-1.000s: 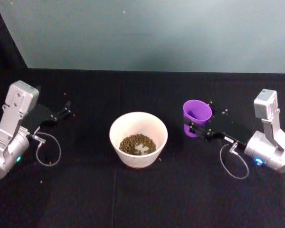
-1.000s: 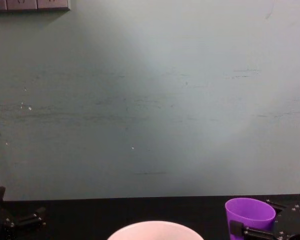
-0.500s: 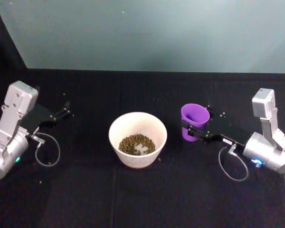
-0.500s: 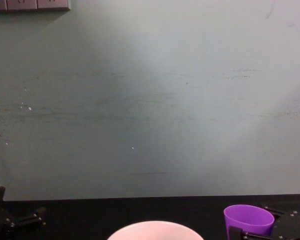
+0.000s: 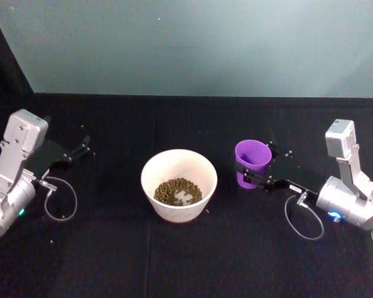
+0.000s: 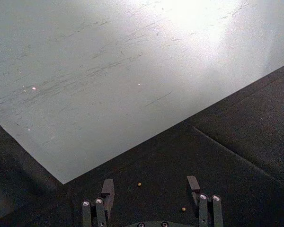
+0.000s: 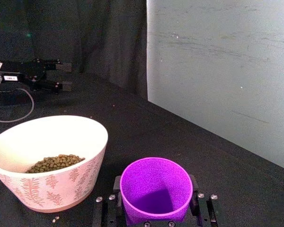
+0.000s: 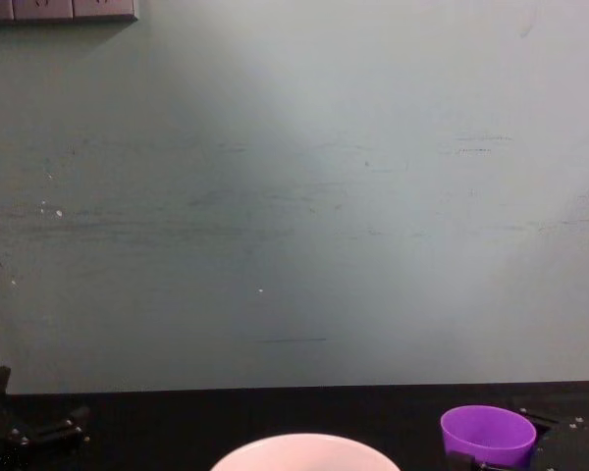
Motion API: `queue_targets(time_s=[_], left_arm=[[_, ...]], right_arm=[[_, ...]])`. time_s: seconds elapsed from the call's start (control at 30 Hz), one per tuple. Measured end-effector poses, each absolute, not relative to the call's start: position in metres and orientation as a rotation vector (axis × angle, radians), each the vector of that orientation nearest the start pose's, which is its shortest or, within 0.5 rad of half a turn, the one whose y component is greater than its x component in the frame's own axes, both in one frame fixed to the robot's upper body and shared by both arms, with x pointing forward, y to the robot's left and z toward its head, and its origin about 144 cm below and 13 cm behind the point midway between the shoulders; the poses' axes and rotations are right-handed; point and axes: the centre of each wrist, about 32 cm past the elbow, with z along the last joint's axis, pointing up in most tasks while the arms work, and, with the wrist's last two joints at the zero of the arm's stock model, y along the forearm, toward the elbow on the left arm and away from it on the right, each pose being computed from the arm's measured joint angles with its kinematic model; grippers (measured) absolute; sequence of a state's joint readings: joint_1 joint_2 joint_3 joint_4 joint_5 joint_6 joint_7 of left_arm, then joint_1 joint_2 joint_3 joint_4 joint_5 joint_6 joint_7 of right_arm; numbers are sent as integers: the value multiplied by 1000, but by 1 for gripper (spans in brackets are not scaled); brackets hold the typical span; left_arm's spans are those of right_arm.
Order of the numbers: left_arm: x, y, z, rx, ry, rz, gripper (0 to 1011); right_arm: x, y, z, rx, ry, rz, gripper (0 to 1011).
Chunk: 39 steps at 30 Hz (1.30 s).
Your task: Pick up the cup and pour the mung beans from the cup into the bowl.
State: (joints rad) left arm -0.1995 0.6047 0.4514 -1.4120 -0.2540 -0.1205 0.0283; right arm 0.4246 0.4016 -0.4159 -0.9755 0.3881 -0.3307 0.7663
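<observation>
While upright in the opening right pincer point(image 7: 156, 210), empty cup point(image 7: 155, 190); mung beans point(image 5: 178, 191) in bowl point(image 5: 150, 170); left pincer point(image 6: 150, 187) agape, empty.

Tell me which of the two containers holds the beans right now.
The bowl: mung beans cover its bottom. The purple cup, between the right tool's fingers, looks empty inside.

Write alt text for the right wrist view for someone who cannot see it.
The right gripper has the upright purple cup between its fingers, and the cup's inside looks empty. Beside it on the black cloth stands the wide pinkish-white bowl, patterned with leaf prints, holding the mung beans. A few stray beans lie by the bowl's base.
</observation>
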Motion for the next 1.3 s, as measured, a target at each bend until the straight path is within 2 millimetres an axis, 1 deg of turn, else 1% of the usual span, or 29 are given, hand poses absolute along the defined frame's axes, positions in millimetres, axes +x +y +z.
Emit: queue_targets(time_s=[0.07, 0.13, 0.17, 0.3, 0.57, 0.73, 1.03, 1.13, 1.3], left_arm=[[489, 310, 1140, 304, -285, 1248, 1000], [489, 310, 1140, 304, -285, 1248, 1000], [489, 310, 1140, 304, -285, 1248, 1000], [489, 310, 1140, 304, -285, 1248, 1000], [489, 310, 1140, 304, -285, 1248, 1000], [489, 310, 1140, 304, -285, 1248, 1000], [489, 310, 1140, 304, -285, 1248, 1000], [489, 310, 1140, 304, -285, 1248, 1000], [489, 310, 1140, 304, -285, 1248, 1000]], right_arm=[[553, -313, 1108, -109, -108, -666, 814], [553, -313, 1108, -108, -108, -666, 899], [553, -313, 1108, -108, -108, -667, 899], [553, -313, 1108, -106, -108, -667, 1002], [553, -313, 1108, -104, -111, -666, 1003], [549, -312, 1126, -88, -168, -655, 1003], [538, -314, 1154, -46, -215, -680, 1003], [531, -316, 1162, -25, -216, -740, 1003], [522, -320, 1164, -12, -196, -852, 1003]])
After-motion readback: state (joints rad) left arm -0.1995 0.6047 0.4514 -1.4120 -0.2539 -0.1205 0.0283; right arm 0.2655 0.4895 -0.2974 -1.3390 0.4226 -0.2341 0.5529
